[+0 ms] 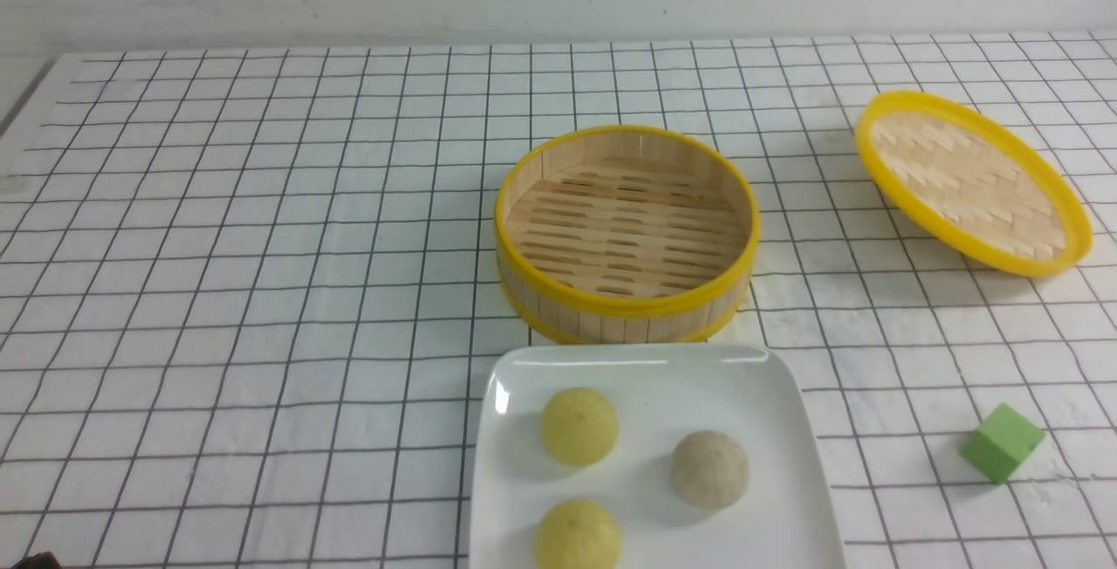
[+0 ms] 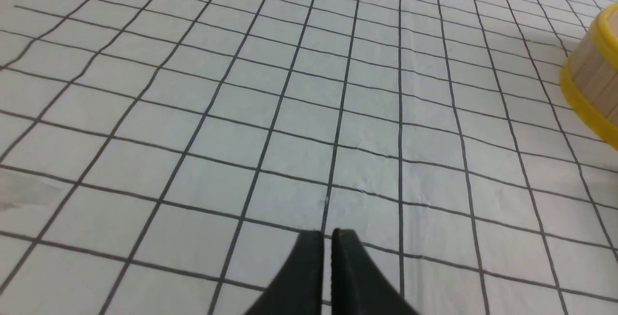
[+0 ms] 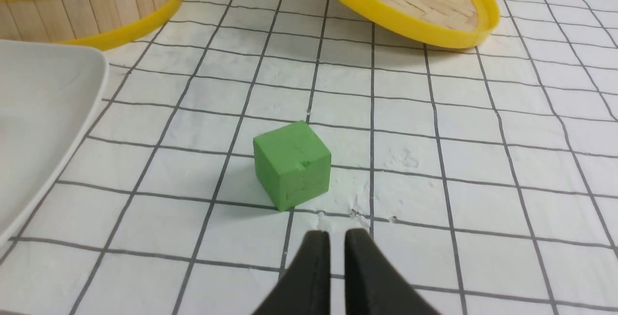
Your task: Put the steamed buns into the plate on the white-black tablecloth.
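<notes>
Bottom centre of front view: plate (image 1: 790, 429) on white-black tablecloth (image 1: 262, 290), all three steamed buns (image 1: 579, 426) sitting on it, none touching. Empty bamboo steamer (image 1: 625, 233) just behind plate, lid (image 1: 970, 181) tilted at upper right, green cube (image 1: 1002, 442) lower right. Left pincer (image 2: 327, 237) pretty much closed, gripping nothing, over bare cloth. Right pincer (image 3: 337, 237) nearly closed too, empty, near cube.

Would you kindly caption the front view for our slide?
Three steamed buns sit in the plate before an empty bamboo steamer, lid aside.
</notes>
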Controlling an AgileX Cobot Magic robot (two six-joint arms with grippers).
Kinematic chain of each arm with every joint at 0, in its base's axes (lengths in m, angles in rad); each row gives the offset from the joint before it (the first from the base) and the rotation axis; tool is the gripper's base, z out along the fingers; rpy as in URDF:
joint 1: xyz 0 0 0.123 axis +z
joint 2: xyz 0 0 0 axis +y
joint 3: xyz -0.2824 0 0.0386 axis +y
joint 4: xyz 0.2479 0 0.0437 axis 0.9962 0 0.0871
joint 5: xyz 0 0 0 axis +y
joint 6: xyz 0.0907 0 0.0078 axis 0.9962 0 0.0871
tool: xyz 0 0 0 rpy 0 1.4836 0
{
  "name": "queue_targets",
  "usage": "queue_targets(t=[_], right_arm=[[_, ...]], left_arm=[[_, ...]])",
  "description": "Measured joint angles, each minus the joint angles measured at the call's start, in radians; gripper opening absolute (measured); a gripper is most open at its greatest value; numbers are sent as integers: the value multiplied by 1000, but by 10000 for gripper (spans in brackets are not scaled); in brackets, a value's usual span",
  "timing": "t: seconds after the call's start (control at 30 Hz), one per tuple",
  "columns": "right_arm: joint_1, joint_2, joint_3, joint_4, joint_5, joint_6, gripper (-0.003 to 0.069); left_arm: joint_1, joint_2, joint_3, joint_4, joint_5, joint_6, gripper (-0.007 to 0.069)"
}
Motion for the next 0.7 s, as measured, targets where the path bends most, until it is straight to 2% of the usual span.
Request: queue_targets(t=[0.7], right_arm=[[0, 0, 0, 0, 0, 0, 77]], left_arm=[[0, 0, 0, 3, 0, 0, 71]])
